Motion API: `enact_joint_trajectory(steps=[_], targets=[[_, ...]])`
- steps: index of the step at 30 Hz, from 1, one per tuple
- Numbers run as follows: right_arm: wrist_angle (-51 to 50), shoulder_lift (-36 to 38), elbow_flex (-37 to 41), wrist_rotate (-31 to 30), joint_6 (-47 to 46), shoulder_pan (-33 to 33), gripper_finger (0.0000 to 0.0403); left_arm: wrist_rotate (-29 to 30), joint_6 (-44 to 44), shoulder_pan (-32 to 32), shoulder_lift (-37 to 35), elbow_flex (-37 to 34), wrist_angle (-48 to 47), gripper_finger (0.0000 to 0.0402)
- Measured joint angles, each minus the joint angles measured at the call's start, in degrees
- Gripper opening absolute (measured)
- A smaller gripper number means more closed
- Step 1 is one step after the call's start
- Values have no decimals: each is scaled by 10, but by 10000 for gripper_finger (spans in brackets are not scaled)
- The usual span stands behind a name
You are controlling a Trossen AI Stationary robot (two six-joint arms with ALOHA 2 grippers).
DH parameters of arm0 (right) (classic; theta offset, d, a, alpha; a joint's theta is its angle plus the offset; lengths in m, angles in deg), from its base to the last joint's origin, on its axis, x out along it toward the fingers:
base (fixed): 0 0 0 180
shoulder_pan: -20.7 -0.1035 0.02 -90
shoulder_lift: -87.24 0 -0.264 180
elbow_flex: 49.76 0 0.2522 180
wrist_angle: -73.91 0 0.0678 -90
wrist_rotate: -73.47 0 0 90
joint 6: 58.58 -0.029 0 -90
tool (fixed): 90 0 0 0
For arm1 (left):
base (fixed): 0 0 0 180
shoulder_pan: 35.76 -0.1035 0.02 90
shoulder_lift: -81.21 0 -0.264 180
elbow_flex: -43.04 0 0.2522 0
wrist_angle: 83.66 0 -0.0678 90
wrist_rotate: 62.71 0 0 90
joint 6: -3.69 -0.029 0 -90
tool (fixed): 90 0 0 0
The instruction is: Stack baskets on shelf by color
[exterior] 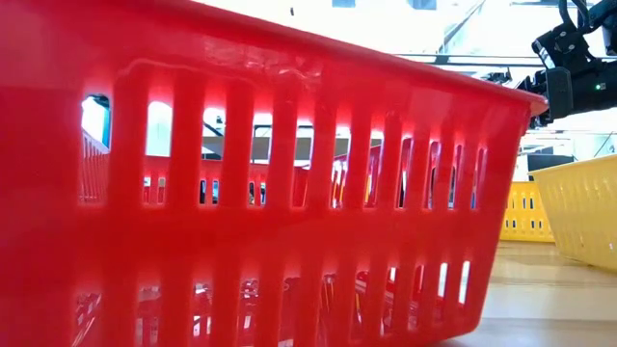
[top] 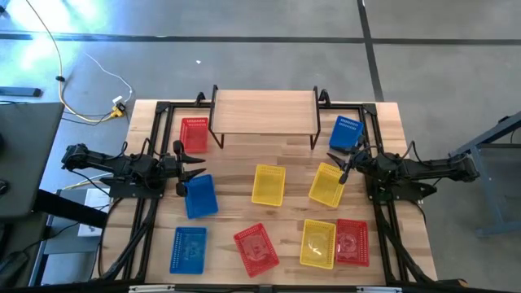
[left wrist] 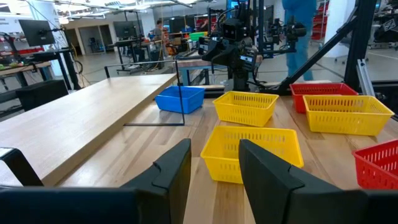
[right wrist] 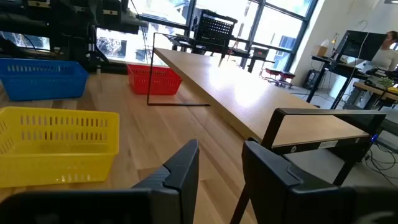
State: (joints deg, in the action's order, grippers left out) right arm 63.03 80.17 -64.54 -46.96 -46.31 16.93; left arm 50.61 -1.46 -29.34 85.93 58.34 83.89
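The light-wood shelf point(top: 264, 110) stands on black legs at the table's far middle, its top bare. A red basket point(top: 194, 134) sits left of it and a blue basket point(top: 347, 133) right of it. Two yellow baskets point(top: 269, 185) point(top: 327, 185) and a blue one point(top: 200, 196) lie mid-table. Along the near edge are blue point(top: 189, 249), red point(top: 256, 248), yellow point(top: 318, 242) and red point(top: 352, 242) baskets. My left gripper point(top: 189, 169) point(left wrist: 214, 174) is open, just beyond the mid-table blue basket. My right gripper point(top: 346, 167) point(right wrist: 221, 174) is open beside the right yellow basket point(right wrist: 59, 143).
The near red basket point(exterior: 270, 193) fills the low view, with a yellow one point(exterior: 583, 217) to its right. Black frame rails point(top: 155, 146) run along both table sides. Bare tabletop lies in front of the shelf point(right wrist: 249, 93). A person stands in the room beyond point(left wrist: 298, 25).
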Motion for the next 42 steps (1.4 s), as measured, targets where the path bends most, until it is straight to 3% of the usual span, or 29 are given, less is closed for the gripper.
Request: enact_joint_trajectory(steps=[20, 27, 33, 42], targets=[[0, 0, 0, 0, 0, 0, 110, 12, 5, 0, 0, 0, 0, 126], [0, 0, 0, 0, -5, 0, 110, 13, 77, 0, 0, 0, 1, 126], [3, 0, 0, 16, -112, 0, 110, 13, 85, 0, 0, 0, 1, 126], [33, 0, 0, 21, -295, 0, 110, 14, 188, 0, 0, 0, 3, 126]])
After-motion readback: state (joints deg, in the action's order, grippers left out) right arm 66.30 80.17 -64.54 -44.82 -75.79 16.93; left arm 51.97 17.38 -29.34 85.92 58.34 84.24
